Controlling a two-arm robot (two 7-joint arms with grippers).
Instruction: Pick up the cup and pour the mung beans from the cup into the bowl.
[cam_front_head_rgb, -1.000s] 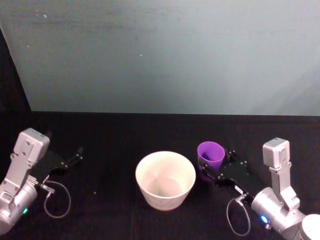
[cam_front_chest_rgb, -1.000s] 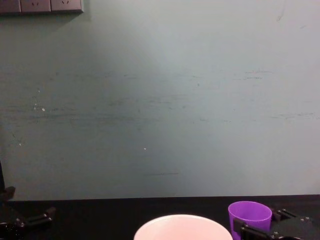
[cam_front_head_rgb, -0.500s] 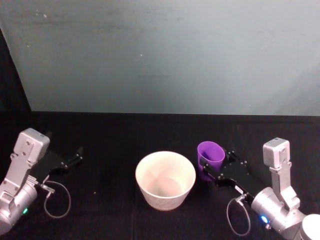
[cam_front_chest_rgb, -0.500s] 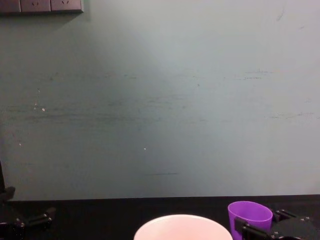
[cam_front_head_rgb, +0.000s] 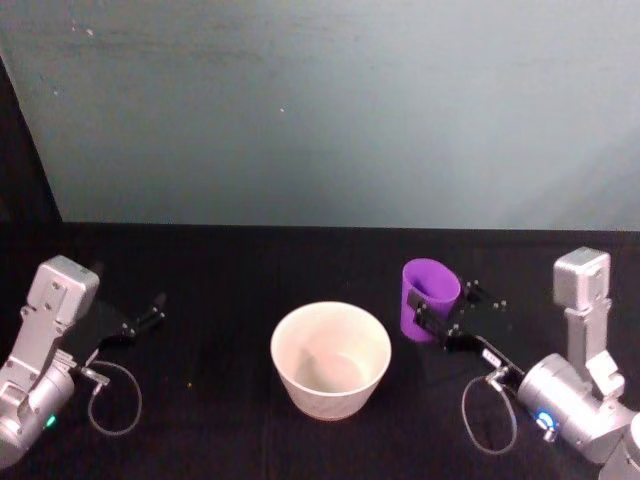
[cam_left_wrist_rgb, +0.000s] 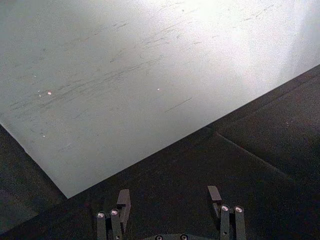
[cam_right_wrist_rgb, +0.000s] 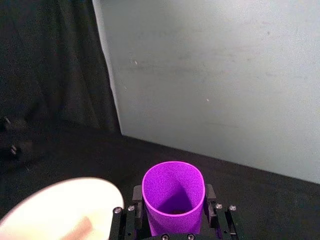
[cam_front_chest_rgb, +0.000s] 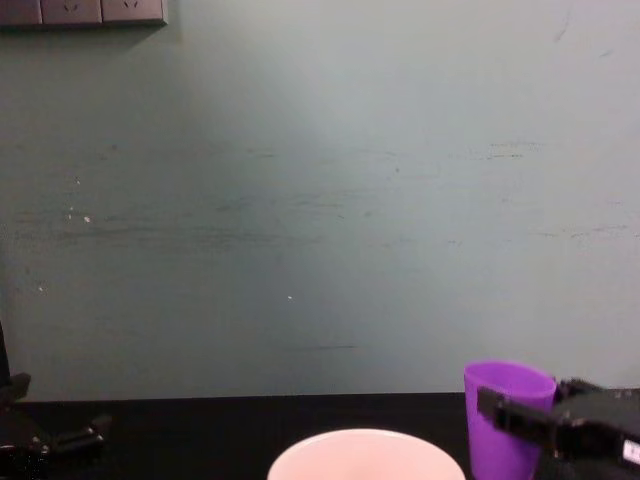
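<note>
The purple cup (cam_front_head_rgb: 428, 297) hangs upright above the black table, just right of the pale bowl (cam_front_head_rgb: 330, 358). My right gripper (cam_front_head_rgb: 440, 310) is shut on the cup, one finger on each side of it; in the right wrist view the cup (cam_right_wrist_rgb: 173, 196) sits between the fingers (cam_right_wrist_rgb: 210, 200), its inside in dark shadow. The chest view has the cup (cam_front_chest_rgb: 505, 420) at lower right, held by the right gripper (cam_front_chest_rgb: 525, 415), and the bowl's rim (cam_front_chest_rgb: 365, 452) at the bottom edge. My left gripper (cam_front_head_rgb: 152, 312) rests open at the far left; its fingers (cam_left_wrist_rgb: 122, 200) are spread over bare tabletop.
A teal wall (cam_front_head_rgb: 330, 110) rises behind the black tabletop (cam_front_head_rgb: 230, 270). Loose cable loops hang beside each arm, one at the left (cam_front_head_rgb: 115, 400) and one at the right (cam_front_head_rgb: 488, 420). Wall sockets (cam_front_chest_rgb: 80, 10) sit high on the wall.
The right gripper has lifted the cup off the table, up and slightly right. The left arm and the bowl have not moved.
</note>
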